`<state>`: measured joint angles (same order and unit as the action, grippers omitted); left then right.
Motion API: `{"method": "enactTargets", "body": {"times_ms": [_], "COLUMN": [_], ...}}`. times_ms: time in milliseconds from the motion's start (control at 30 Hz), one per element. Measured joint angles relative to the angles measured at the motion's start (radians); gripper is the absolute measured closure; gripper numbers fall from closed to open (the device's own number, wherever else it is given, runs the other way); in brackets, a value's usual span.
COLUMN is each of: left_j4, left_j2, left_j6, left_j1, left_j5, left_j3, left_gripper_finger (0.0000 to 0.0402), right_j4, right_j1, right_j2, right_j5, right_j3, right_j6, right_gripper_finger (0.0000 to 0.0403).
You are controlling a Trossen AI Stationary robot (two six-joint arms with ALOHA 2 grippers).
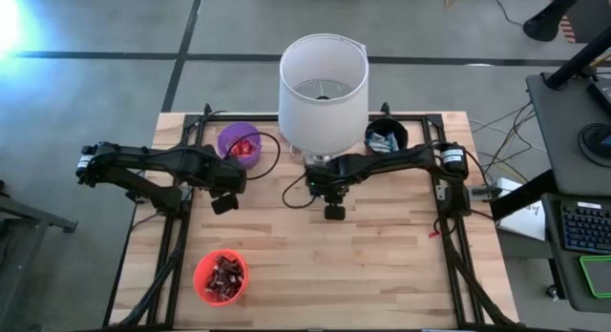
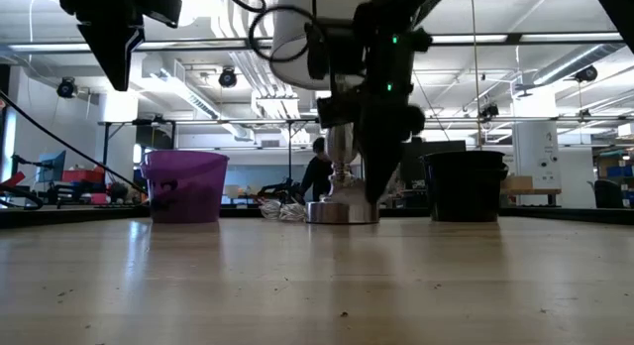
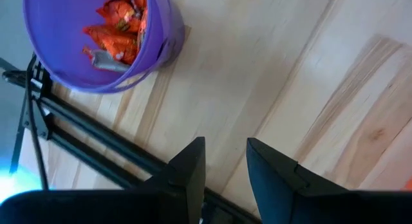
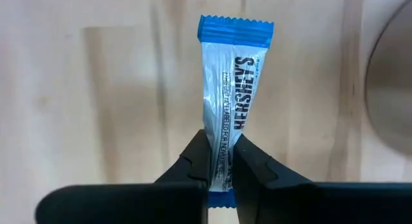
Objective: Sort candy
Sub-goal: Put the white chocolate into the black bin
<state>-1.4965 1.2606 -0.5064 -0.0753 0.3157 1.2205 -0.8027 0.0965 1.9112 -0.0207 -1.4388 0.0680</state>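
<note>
Table: one wooden tabletop [image 1: 382, 265], two arms, three cups, one lamp.

Right gripper [image 4: 220, 161]: fingers pinched tight on one blue-and-silver candy bar [image 4: 233, 95], gripping it near one end. The bar sticks out past the fingertips, blue crimped end farthest from the wrist, "HERSHEY'S" lettering legible along the wrapper. Wood shows behind it. In the high view this gripper [image 1: 334, 211] sits near the table's middle, just in front of the lamp base. Whether the bar rests on the wood or is lifted clear, cannot tell.

Left gripper [image 3: 225, 161]: fingers parted by a narrow gap, nothing between them, bare wood below. In the high view it [image 1: 224, 202] sits just in front of the purple cup [image 1: 239, 144], apart from it.

Cups, count three:
- purple cup, far left of the table, holds several red-orange wrapped candies [image 3: 116, 31]; exact count cannot be made out, since they overlap.
- black cup [image 1: 386, 135], far side to the right of the lamp, holds some light blue-and-white wrapped pieces [image 1: 384, 141]; count not readable.
- red cup [image 1: 221, 277], near left corner, holds a heap of dark and red pieces [image 1: 224, 273]; count not readable.

Lamp [image 1: 323, 93]: one, white shade, metal base, standing at the far middle between purple cup and black cup.

Low view: one person [image 2: 317, 172] in the room beyond the table, far off.
</note>
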Motion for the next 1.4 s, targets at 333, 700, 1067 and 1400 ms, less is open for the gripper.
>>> {"method": "enactTargets", "body": {"times_ms": [333,700,1067,1400], "left_j4": [-0.05,-0.052,-0.048,-0.041], "left_j2": [-0.007,-0.054,-0.12,-0.136], "left_j6": [0.03,0.101,0.105,0.11], "left_j1": [0.0,-0.001,-0.001,-0.001], "left_j5": [-0.013,-0.02,-0.02,-0.02], "left_j3": [0.0,0.0,0.0,0.0], "left_gripper_finger": [0.0307,0.0307,0.0307,0.0307], "right_j4": [-0.253,-0.373,-0.49,-0.582], "right_j1": [-0.104,-0.225,-0.289,-0.301], "right_j2": [-0.04,-0.063,-0.137,-0.293], "right_j5": [-0.012,-0.013,-0.005,0.064], "right_j3": [-0.1,-0.099,-0.086,-0.043], "right_j6": [-0.17,-0.434,-0.653,-0.754], "right_gripper_finger": [0.0382,0.0383,0.0383,0.0383]}}
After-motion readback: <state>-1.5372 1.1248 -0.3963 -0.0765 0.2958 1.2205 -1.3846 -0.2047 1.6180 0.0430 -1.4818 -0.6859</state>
